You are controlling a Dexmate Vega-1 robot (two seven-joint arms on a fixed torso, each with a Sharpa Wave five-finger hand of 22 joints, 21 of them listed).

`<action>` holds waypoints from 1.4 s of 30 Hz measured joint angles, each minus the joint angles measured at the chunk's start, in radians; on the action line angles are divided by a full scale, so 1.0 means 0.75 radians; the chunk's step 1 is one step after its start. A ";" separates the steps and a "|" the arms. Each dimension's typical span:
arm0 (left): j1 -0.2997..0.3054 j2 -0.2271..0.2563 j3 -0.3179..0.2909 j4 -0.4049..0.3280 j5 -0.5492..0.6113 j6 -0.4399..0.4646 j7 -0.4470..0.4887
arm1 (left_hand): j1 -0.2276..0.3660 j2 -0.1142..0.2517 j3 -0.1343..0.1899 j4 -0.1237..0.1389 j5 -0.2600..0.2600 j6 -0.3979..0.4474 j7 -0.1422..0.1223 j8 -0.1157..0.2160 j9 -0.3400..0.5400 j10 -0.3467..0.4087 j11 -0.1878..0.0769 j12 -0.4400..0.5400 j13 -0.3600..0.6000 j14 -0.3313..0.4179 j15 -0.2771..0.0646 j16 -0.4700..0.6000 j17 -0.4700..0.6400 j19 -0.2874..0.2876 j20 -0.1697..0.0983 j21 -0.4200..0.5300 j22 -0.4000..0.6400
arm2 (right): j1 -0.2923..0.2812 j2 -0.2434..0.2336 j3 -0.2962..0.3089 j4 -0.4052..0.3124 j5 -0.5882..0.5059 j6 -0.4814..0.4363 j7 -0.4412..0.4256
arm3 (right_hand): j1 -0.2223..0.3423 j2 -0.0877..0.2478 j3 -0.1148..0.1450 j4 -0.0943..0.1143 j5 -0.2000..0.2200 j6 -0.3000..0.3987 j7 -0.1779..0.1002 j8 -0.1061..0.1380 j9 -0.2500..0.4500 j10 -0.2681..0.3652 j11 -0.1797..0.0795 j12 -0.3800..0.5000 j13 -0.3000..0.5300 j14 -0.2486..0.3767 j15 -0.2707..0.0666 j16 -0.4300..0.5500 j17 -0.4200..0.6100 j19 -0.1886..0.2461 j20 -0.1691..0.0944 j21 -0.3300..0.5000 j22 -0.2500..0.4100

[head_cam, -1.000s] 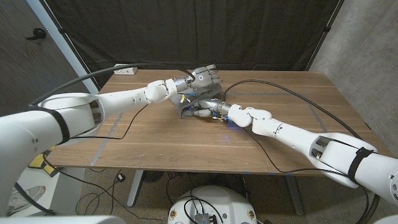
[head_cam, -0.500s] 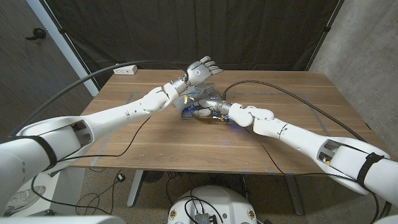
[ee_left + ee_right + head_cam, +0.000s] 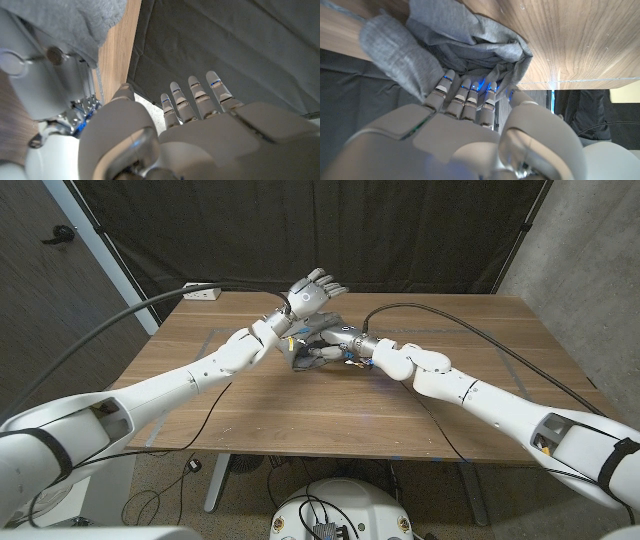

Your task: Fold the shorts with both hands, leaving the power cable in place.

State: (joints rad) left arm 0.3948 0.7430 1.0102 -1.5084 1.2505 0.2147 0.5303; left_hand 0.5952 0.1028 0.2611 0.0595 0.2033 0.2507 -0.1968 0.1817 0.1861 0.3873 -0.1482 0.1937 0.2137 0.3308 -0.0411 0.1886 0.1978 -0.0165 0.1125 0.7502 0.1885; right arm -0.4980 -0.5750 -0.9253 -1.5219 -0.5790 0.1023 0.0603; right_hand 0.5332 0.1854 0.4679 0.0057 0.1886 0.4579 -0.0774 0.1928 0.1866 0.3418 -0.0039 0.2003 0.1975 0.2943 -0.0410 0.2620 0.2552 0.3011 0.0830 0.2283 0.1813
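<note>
While your left hand (image 3: 313, 292) hangs in the air above the far middle of the wooden table (image 3: 250, 395), its fingers (image 3: 200, 95) are spread apart and it holds nothing; the left wrist view shows them reaching out toward the dark curtain (image 3: 240, 45) past the table's far edge. Your right hand (image 3: 340, 348) is down at the gray shorts (image 3: 312, 340), which lie bunched in a rumpled heap just below the left hand, at about 12 o'clock from the table's centre. In the right wrist view your fingers (image 3: 465, 97) press into the folds of the cloth (image 3: 465, 35), but you cannot tell from it whether they actually grip the fabric. A black power cable (image 3: 440, 328) arcs from beside the shorts toward 3 o'clock, off the table's right edge. Over at 10 o'clock, a white power strip (image 3: 201, 293) sits at the far left corner, with another black cable (image 3: 130, 308) running from your left wrist past the front of it.
</note>
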 measured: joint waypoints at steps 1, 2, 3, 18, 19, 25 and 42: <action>0.014 0.007 -0.014 -0.014 0.001 0.005 -0.003 | 0.000 0.000 0.000 0.000 0.000 0.000 0.000 0.000 0.000 0.000 0.000 0.000 0.000 0.000 0.000 0.000 0.000 0.000 0.000 0.000 0.000 | -0.012 -0.011 0.009 -0.023 -0.006 -0.016 0.007 | -0.001 -0.001 0.000 0.000 0.000 0.005 0.001 0.000 0.000 0.002 -0.002 0.000 0.000 0.003 0.000 0.002 0.000 0.005 0.000 0.000 0.000; 0.023 0.012 -0.023 -0.023 0.003 0.008 -0.006 | 0.000 0.000 0.000 0.000 0.000 0.000 0.000 0.000 0.000 0.000 0.000 0.000 0.000 0.000 0.000 0.000 0.000 0.000 0.000 0.000 0.000 | -0.024 -0.023 0.018 -0.049 -0.009 -0.028 0.012 | -0.005 -0.005 0.000 0.000 0.000 0.007 0.004 0.000 0.000 0.007 0.003 0.000 0.000 0.007 0.004 0.002 0.000 0.007 0.001 0.000 0.000; 0.023 0.012 -0.023 -0.023 0.004 0.009 -0.007 | 0.000 0.000 0.000 0.000 0.000 0.000 0.000 0.000 0.000 0.000 0.000 0.000 0.000 0.000 0.000 0.000 -0.002 0.000 0.000 0.000 0.000 | -0.029 -0.028 0.021 -0.058 -0.009 -0.028 0.012 | -0.005 -0.005 0.000 0.000 0.000 0.009 0.005 0.000 0.000 0.009 0.005 0.000 0.000 0.012 0.000 0.002 0.000 0.011 0.004 0.000 0.000; 0.214 0.096 -0.217 -0.202 -0.036 0.050 -0.028 | -0.005 -0.005 0.005 -0.006 0.000 0.010 0.000 0.000 -0.006 0.005 -0.005 0.010 0.000 0.000 0.000 0.000 -0.004 0.000 0.000 0.000 0.000 | -0.212 -0.158 0.151 -0.356 -0.066 -0.294 0.048 | -0.005 -0.005 0.000 0.000 0.000 0.026 0.008 0.010 0.000 0.030 0.012 0.010 0.000 0.034 0.002 0.002 -0.006 0.035 0.001 0.006 0.000; 0.231 0.102 -0.235 -0.216 -0.049 0.053 -0.030 | -0.005 -0.005 0.005 -0.006 0.000 0.010 0.000 0.005 -0.006 0.005 -0.005 0.010 0.000 0.000 0.000 0.000 -0.003 0.000 0.000 0.000 0.000 | -0.224 -0.164 0.161 -0.371 -0.066 -0.311 0.045 | -0.005 -0.005 0.000 0.000 0.000 0.026 0.008 0.010 0.000 0.030 0.012 0.010 0.000 0.034 0.002 0.002 -0.006 0.035 0.001 0.006 0.000; 0.325 0.129 -0.330 -0.291 -0.138 0.074 -0.040 | -0.005 -0.005 0.011 -0.011 0.000 0.022 0.003 0.010 -0.006 0.001 0.001 0.010 0.000 0.000 0.000 0.000 -0.003 0.000 0.000 0.000 0.000 | -0.277 -0.185 0.214 -0.432 -0.061 -0.375 0.006 | -0.005 -0.005 0.000 0.000 0.000 0.026 0.008 0.010 0.000 0.030 0.012 0.010 0.000 0.034 0.002 0.002 -0.006 0.035 0.001 0.006 0.000; 0.575 0.158 -0.589 -0.422 -0.534 0.102 -0.041 | -0.005 -0.005 0.021 -0.021 -0.005 0.036 0.033 0.010 -0.006 -0.019 0.034 0.010 0.000 -0.029 0.000 0.000 -0.010 -0.037 0.022 -0.020 0.000 | -0.370 -0.175 0.356 -0.461 0.138 -0.404 -0.152 | -0.005 -0.005 0.000 0.000 0.000 0.025 0.008 0.010 0.000 0.037 0.005 0.010 0.000 0.034 0.002 0.002 -0.006 0.047 0.004 0.006 0.000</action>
State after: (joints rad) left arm 0.8261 0.8613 0.5682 -1.8249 0.8503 0.2913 0.4995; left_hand 0.5913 0.0987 0.2766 0.0439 0.1995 0.2778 -0.1724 0.1894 0.1815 0.3733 -0.1229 0.2015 0.2140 0.3088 -0.0415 0.1887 0.1905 -0.0442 0.1293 0.7354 0.1884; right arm -0.7757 -0.7061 -0.6585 -1.8679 -0.4752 -0.2005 -0.0534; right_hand 0.5294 0.1817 0.4679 0.0057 0.1887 0.4770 -0.0717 0.2000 0.1866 0.3699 0.0000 0.2079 0.1975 0.3199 -0.0393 0.2632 0.2508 0.3362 0.0859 0.2326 0.1816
